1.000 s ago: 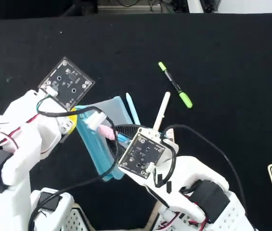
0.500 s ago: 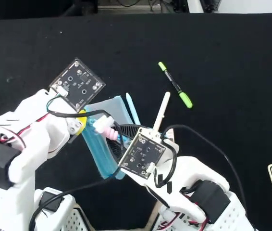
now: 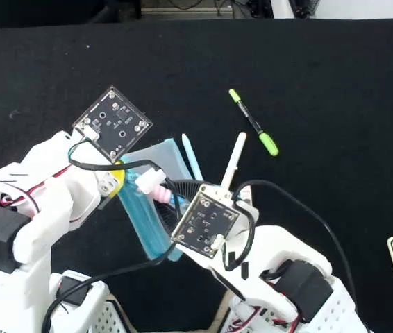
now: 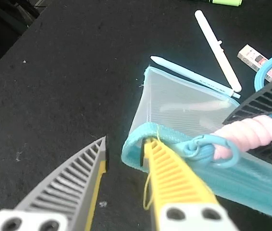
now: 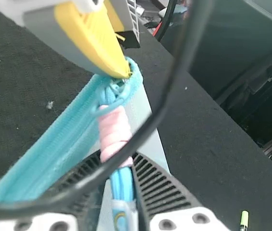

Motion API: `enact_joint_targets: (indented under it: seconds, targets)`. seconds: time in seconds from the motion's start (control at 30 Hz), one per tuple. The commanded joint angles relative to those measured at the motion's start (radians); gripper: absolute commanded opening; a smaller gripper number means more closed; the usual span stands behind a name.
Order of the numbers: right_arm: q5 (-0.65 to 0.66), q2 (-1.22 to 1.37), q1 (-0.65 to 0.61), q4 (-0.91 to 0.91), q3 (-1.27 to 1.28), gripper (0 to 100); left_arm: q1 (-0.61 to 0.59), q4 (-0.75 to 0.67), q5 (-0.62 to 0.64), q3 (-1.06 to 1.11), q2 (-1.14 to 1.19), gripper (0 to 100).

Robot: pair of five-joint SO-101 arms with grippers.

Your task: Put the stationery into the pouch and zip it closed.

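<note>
Nearest, the right gripper has its black fingers clamped on the pink zip pull of the blue pouch, which is held up above the desk. The left gripper has swung closer in the past second. Its fingers are spread about the pouch's end, the yellow one touching it. Beyond, the blue pen, white pen and green pen lie outside, so filling appears not yet done.

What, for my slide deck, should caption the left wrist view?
Open left gripper at the pouch, right gripper pinching its pink zipper pull; blue pen and white pen lie nearby.
</note>
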Motion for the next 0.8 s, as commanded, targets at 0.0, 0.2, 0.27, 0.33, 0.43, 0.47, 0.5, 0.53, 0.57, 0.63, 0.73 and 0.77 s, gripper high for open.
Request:
enact_joint_targets:
  seconds: [0.0, 0.2, 0.27, 0.33, 0.43, 0.47, 0.5, 0.53, 0.57, 0.63, 0.73, 0.77]
  targets:
    - [0.006, -0.013, 0.003, 0.018, -0.010, 1.1, 0.013, -0.017, 0.031, 0.033, 0.000, 2]
    - [0.006, -0.013, 0.003, 0.023, -0.008, 1.1, 0.015, -0.017, 0.204, 0.108, -0.002, 3]
    - [0.006, -0.013, 0.003, 0.023, -0.010, 1.1, 0.012, -0.017, 0.238, 0.104, -0.002, 3]
    - [0.006, -0.013, 0.003, 0.043, -0.016, 1.1, 0.004, -0.018, 0.273, 0.102, -0.008, 3]
    - [0.006, -0.013, 0.014, 0.098, -0.045, 1.1, 0.004, -0.020, 0.339, 0.102, -0.049, 3]
    - [0.006, -0.013, 0.031, 0.114, -0.056, 1.1, 0.004, -0.028, 0.359, 0.104, -0.066, 3]
    - [0.006, -0.013, 0.054, 0.121, -0.065, 1.1, 0.004, -0.040, 0.374, 0.105, -0.087, 3]
    - [0.006, -0.013, 0.083, 0.126, -0.071, 1.1, 0.002, -0.049, 0.387, 0.105, -0.110, 3]
    - [0.008, -0.013, 0.115, 0.127, -0.079, 1.1, 0.002, -0.060, 0.394, 0.105, -0.135, 3]
    - [0.035, -0.013, 0.173, 0.127, -0.079, 1.1, -0.027, -0.081, 0.396, 0.111, -0.183, 3]
    - [0.078, -0.013, 0.236, 0.146, -0.079, 1.1, -0.093, -0.091, 0.396, 0.113, -0.218, 3]
    - [0.081, -0.013, 0.250, 0.153, -0.081, 1.1, -0.114, -0.091, 0.396, 0.113, -0.218, 3]
